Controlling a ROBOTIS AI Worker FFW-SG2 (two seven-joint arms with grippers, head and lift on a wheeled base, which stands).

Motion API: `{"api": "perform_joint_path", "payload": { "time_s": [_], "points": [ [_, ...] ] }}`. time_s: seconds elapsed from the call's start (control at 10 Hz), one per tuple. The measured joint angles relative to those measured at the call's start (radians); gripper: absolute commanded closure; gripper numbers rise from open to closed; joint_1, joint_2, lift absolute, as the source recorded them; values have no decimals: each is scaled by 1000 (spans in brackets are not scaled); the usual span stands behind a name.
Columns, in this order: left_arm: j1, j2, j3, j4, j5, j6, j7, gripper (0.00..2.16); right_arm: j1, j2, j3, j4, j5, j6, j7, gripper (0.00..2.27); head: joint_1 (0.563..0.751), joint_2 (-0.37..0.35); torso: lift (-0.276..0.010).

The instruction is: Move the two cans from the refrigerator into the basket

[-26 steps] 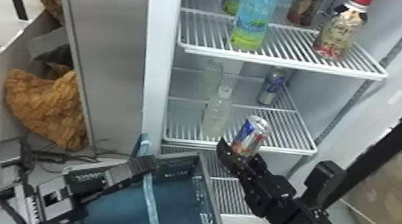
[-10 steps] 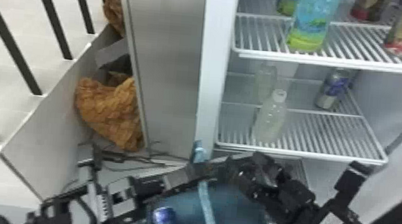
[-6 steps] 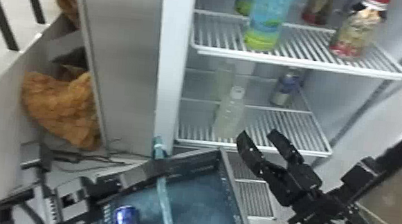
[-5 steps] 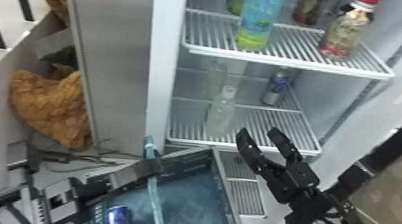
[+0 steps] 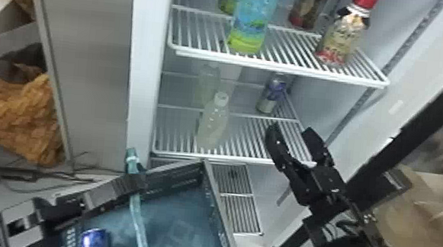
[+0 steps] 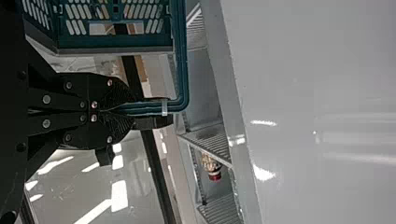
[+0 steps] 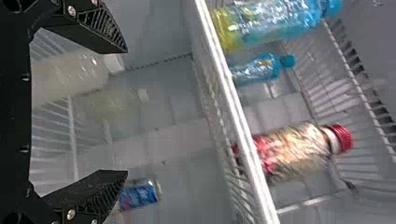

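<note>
Beyond the basket (image 5: 219, 224) stands the fridge (image 5: 147, 68), with a metal panel (image 5: 88, 63) farther to the basket's left. Higher than the basket are 2 wire shelves in the fridge, an upper (image 5: 287, 67) and a lower (image 5: 244, 158). Well to the basket's left lies a crumpled brown bundle (image 5: 15, 114); well to its right, past the right arm, is a brown bag (image 5: 422, 230)

At the basket's far left edge, the left gripper (image 5: 133, 186) is closed on the handle (image 6: 182, 56), its 2 fingers pinching the teal bar. Up and to the right of the basket, the right gripper (image 5: 290, 129) has its 2 fingers spread wide, in front of the lower shelf

Above and beyond the basket, 4 bottles stand on the upper shelf: 2 blue and green (image 5: 252, 20), 1 dark (image 5: 309, 6) and 1 with a red cap (image 5: 343, 34). Lower down, 2 pale bottles (image 5: 213, 126) stand on the lower shelf, nearest above the basket

Inside the basket, toward its near left part, is 1 blue can (image 5: 95, 241). Beyond the basket and up to its right, 1 more can (image 5: 272, 93) stands on the lower shelf, right of the pale bottles
</note>
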Motion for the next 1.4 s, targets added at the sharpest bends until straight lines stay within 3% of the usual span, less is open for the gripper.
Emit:
{"api": "perform_joint_path", "payload": {
  "time_s": [0.7, 1.4],
  "points": [
    [-35, 0, -16, 1, 2, -7, 0, 1210, -68, 0, -34, 136, 71, -96, -131, 124, 695, -350, -219],
    [-58, 8, -36, 10, 2, -10, 1, 1210, -314, 1, 7, 422, 122, -103, -155, 124, 695, -347, -219]
  ]
}}
